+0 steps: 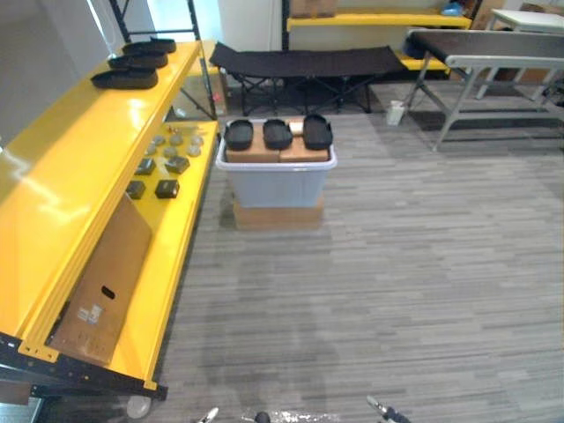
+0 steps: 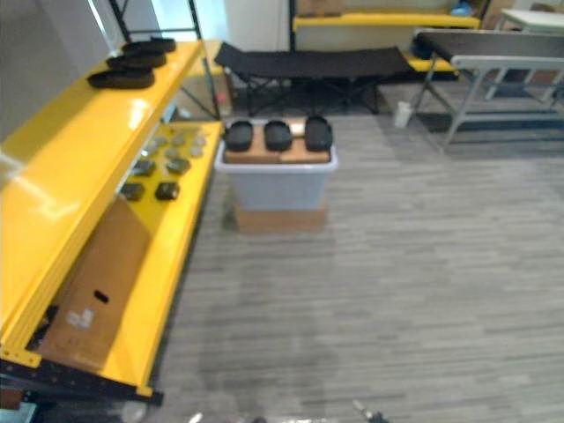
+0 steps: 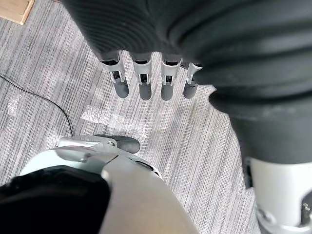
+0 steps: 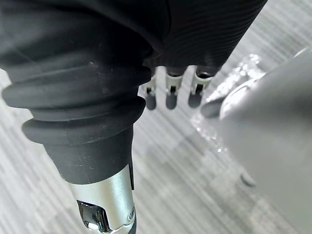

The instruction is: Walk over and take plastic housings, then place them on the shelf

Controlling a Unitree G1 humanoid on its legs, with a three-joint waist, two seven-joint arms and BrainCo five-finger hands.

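Note:
Three black plastic housings (image 1: 277, 133) lie side by side on brown boxes inside a pale grey bin (image 1: 276, 182), which stands on the floor some way ahead. Three more black housings (image 1: 125, 78) rest at the far end of the yellow shelf (image 1: 79, 176) on the left. My left hand (image 3: 141, 80) hangs over the grey floor, its fingers straight and holding nothing. My right hand (image 4: 170, 95) hangs the same way, fingers relaxed and empty. Both hands are far from the bin.
A flat cardboard box (image 1: 278, 216) sits under the bin. Small dark and grey parts (image 1: 167, 163) and a leaning cardboard sheet (image 1: 101, 282) occupy the shelf's lower level. A black folding cot (image 1: 308, 62), a white cup (image 1: 396, 112) and a grey metal table (image 1: 493, 48) stand behind.

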